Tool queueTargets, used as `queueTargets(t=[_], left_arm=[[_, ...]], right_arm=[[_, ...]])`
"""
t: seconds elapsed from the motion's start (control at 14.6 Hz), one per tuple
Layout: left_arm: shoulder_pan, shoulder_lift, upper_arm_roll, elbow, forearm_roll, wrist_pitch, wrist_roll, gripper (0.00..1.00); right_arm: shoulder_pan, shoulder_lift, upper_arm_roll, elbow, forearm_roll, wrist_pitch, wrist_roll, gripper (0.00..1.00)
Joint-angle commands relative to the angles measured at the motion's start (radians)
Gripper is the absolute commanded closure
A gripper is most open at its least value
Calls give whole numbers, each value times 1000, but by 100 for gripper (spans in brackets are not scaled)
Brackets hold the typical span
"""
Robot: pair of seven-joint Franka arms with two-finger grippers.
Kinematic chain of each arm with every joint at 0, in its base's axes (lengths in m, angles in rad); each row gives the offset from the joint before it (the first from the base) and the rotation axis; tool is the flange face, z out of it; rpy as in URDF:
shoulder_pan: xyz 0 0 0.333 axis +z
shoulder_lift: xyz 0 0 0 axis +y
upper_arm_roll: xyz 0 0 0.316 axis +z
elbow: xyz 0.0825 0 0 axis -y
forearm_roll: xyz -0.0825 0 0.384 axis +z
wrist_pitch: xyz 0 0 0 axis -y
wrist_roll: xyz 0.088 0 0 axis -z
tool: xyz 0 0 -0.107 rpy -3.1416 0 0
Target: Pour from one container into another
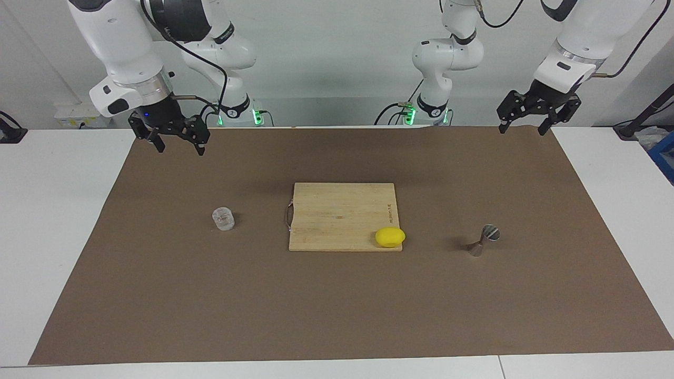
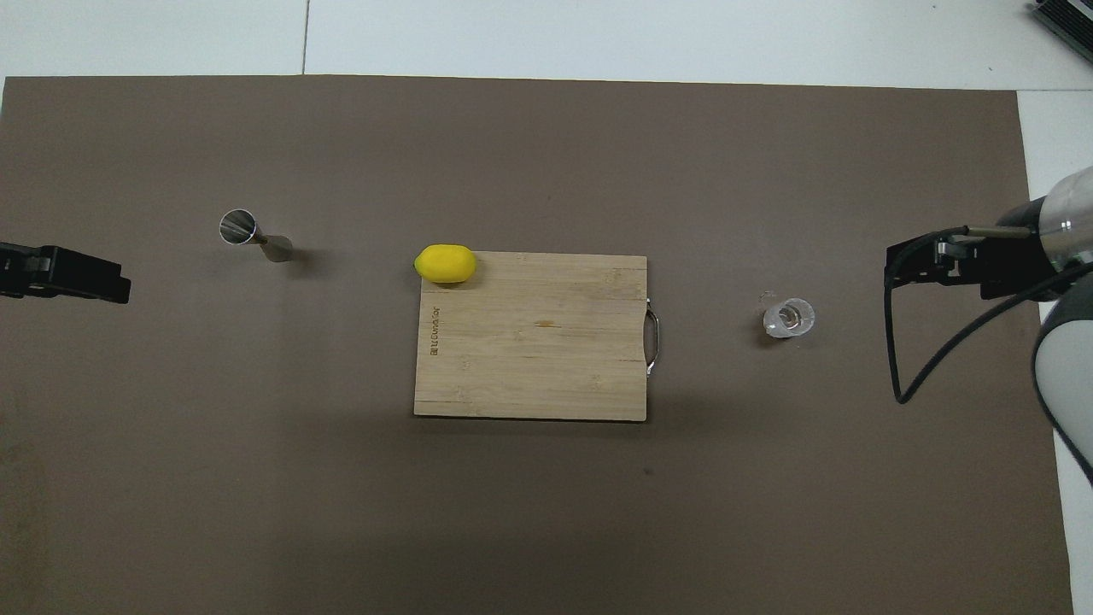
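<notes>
The clear glass cup (image 1: 223, 218) stands upright on the brown mat toward the right arm's end of the table; it also shows in the overhead view (image 2: 788, 317). The steel jigger (image 1: 484, 239) stands on the mat toward the left arm's end, also in the overhead view (image 2: 254, 237). My right gripper (image 1: 179, 149) (image 2: 897, 265) is open and empty, raised over the mat's edge beside the cup. My left gripper (image 1: 521, 130) is open and empty, raised over the mat's edge at the jigger's end (image 2: 107, 282).
A bamboo cutting board (image 1: 337, 210) lies in the middle of the mat between cup and jigger. A yellow lemon (image 1: 390, 237) rests on the board's corner farthest from the robots, on the jigger's side. The brown mat (image 1: 337, 316) covers most of the white table.
</notes>
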Motion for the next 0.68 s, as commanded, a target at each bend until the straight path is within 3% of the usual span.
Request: queueTargets(t=[0.0,0.62], left_arm=[[-9,-7,0,-6,-12,8,8,0],[-13,-24,0,-58,-12,63,8,0]], right_arm=[[-4,-9,0,-2,-7,-15,-18,0],[-4,-9,0,-2,-5,-17,-18,0]])
